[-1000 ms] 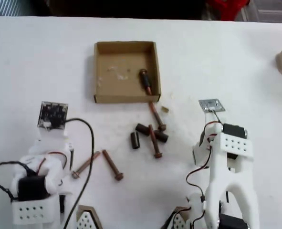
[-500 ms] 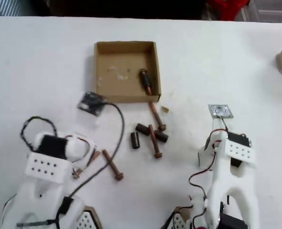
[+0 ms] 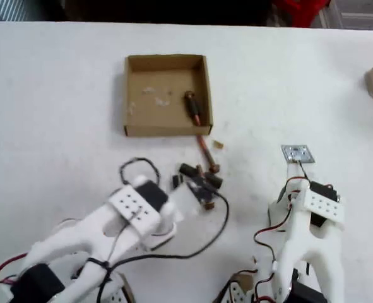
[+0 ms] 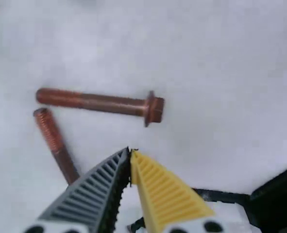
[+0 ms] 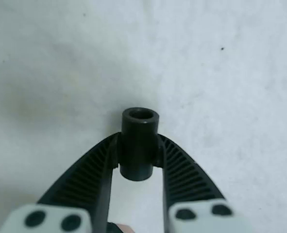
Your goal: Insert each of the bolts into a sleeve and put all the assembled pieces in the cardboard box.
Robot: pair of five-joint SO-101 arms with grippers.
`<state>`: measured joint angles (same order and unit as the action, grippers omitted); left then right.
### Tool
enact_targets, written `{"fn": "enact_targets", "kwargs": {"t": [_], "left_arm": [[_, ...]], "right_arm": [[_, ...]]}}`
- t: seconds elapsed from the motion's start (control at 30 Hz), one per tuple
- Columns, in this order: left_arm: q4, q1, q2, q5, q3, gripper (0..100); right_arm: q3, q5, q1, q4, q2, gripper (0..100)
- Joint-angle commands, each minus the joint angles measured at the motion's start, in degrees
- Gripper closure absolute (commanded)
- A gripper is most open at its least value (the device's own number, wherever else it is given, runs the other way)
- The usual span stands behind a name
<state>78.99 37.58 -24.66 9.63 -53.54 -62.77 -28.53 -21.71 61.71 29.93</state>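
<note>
The left end effector is seen closed, its grey and yellow fingers pressed tip to tip with nothing gripped between them, just above the white bench. Two copper-coloured bolts are laid on the bench ahead of it. The long bolt is shown whole, with its flanged head at one end. The second bolt is partly hidden behind the grey finger, and the threaded tips of the two are near each other but apart. The right end effector is clamped on a black sleeve, which is gripped by its sides, with its open end shown beyond the fingertips. In the high view the cardboard box is set toward the far middle of the bench, and one assembled piece, a bolt in a sleeve, is laid inside it by the right wall. Just in front of the box a loose bolt is laid. Near it are placed a loose sleeve, another sleeve and a third sleeve. The left arm is stretched across the bench beside these parts, while the right arm is held well apart from them at the right side.
</note>
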Motion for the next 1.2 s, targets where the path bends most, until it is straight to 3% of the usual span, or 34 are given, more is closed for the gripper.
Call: {"fn": "enact_targets", "kwargs": {"t": [0.0, 0.3, 0.43, 0.7, 0.97, 1.17], "left_arm": [[-3.2, 6.5, 3.7, 1.9, 1.1, 98], [-13.7, 6.4, 16.0, 0.7, 1.1, 98], [-20.2, 6.4, 19.9, -4.5, 1.6, 98], [-27.7, 5.5, 13.1, -11.0, 2.7, 98], [-39.4, -7.8, 4.3, -15.6, 1.2, 98], [-42.5, -8.0, -4.0, -15.3, -4.7, 97]], "right_arm": [[0.2, -0.7, -0.6, -0.3, 1.6, 98.1], [0.2, -0.7, -0.6, -0.4, 1.6, 98.1], [0.2, -0.7, -0.6, -0.8, 1.6, 98.1], [0.0, -0.7, -0.6, -1.7, 1.6, 98.1], [-0.1, -0.7, -0.6, -1.7, 1.6, 98.1], [-0.2, -0.7, -0.6, -1.8, 1.6, 98.1]]}}
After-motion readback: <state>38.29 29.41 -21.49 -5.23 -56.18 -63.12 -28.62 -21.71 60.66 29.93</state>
